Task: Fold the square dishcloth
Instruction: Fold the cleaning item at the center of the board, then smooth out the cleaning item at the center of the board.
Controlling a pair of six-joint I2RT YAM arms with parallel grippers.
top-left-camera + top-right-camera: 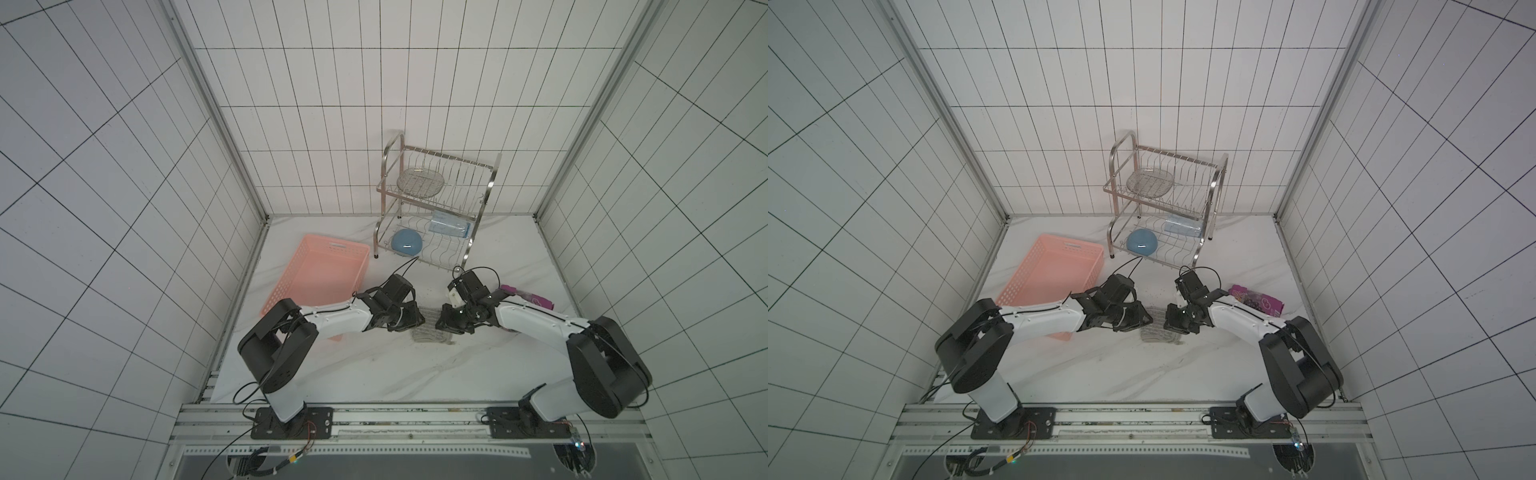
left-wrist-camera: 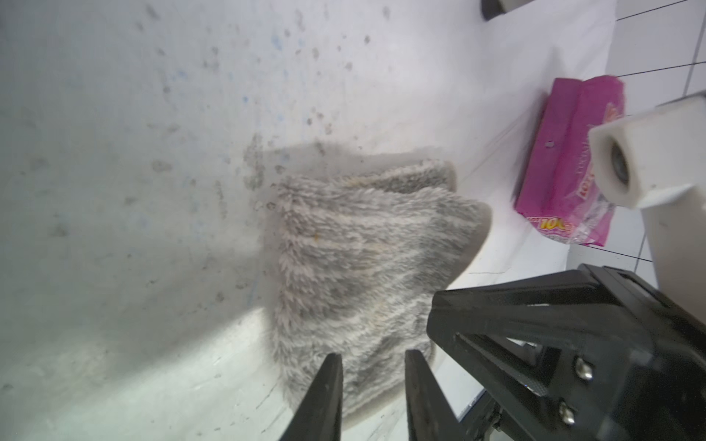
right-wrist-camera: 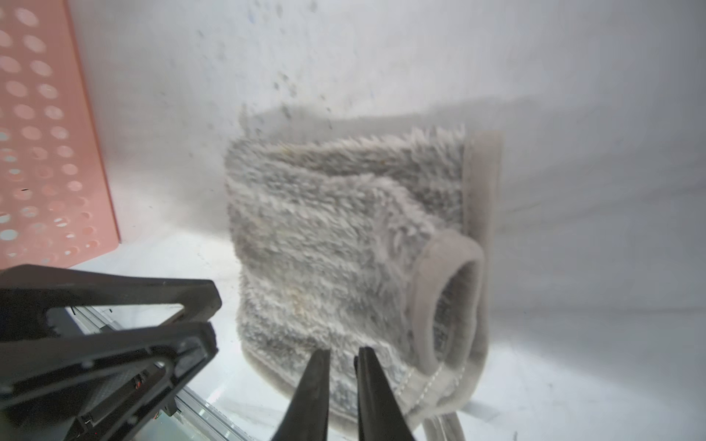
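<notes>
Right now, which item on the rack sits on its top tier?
The round wire mesh tray; the blue bowl and clear box sit on the lower tier.

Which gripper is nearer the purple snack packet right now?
Right. The right gripper sits over the dishcloth on the packet side; the left gripper is across the cloth, toward the pink basket.

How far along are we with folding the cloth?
Done: the cloth lies doubled over on the table, its layers stacked. In hand: nothing is gripped; the left tool and right tool sit at its edge, jaws apart and empty. Left: one corner curls up loose, so the fold probably needs flattening, or one more fold.
</notes>
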